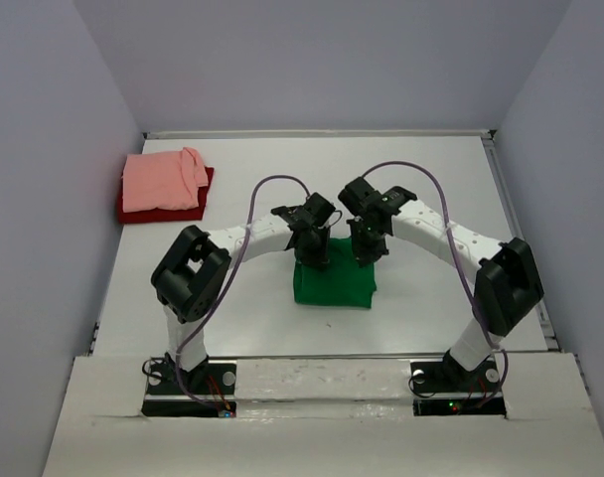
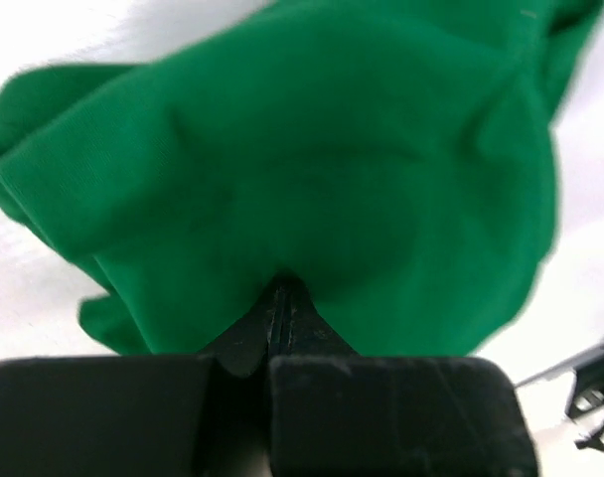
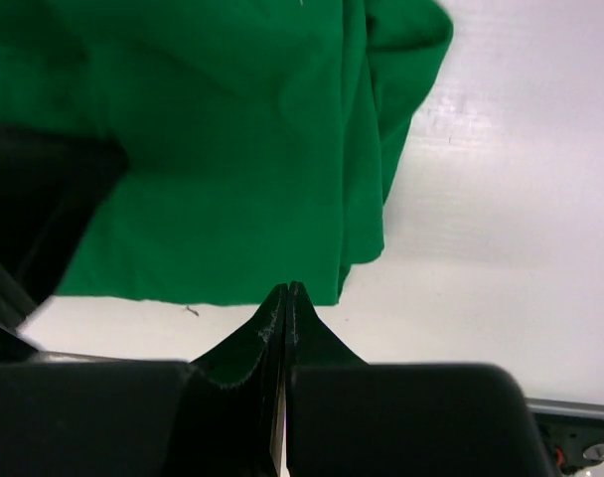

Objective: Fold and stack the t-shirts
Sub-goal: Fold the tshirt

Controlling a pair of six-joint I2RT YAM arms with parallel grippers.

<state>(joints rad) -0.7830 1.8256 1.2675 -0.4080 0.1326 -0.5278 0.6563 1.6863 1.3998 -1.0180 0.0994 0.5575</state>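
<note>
Noting green t-shirt (image 1: 334, 286) folded mid-tabletop (image 1: 431, 179): light, limp, likely grippy. Left end effector (image 2: 282, 298) closed against its cloth, grip unclear; right end effector (image 3: 287, 298) closed, empty. You'd pinch doubled edges, both corners together.

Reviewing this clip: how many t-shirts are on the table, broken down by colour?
green t-shirt: 1
salmon pink t-shirt: 1
dark red t-shirt: 1
Total: 3
</note>
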